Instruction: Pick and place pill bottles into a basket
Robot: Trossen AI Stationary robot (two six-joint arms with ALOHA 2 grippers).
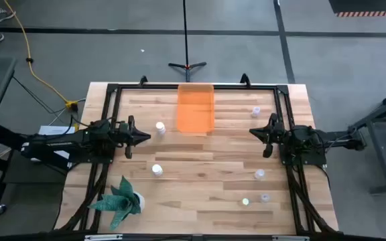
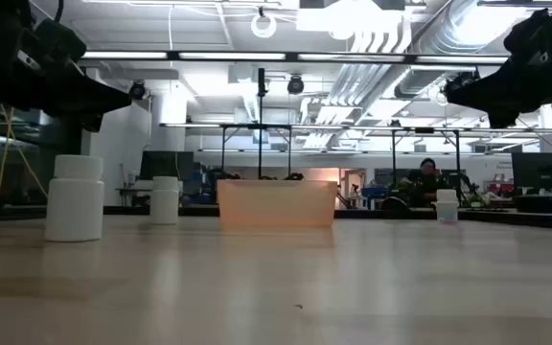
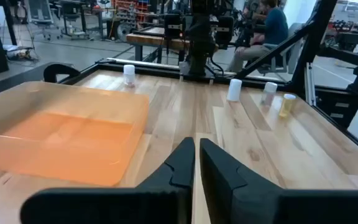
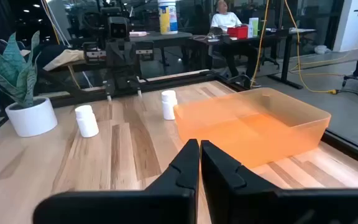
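On the wooden table (image 1: 200,187), a green spiky plant (image 1: 121,199) in a white pot stands at the near left corner. The left gripper (image 1: 144,136) hangs above the left side of the table, its fingers (image 3: 182,163) partly open and holding nothing. Just right of it stands one pill bottle (image 1: 160,127), and a second bottle (image 1: 157,170) stands nearer, right of the plant. The orange basket (image 1: 196,108) sits at the far middle of the table, with nothing visible inside it. Right of the basket, another bottle (image 1: 255,112) stands near the far right. The right gripper (image 1: 254,131) hovers over the right side, pointing toward the centre, its fingers (image 4: 188,160) pressed together and holding nothing. Nearer on the right, three more bottles stand apart: one (image 1: 260,175) just nearer than the right gripper, a yellowish one (image 1: 245,201), and one (image 1: 265,197) just right of it.
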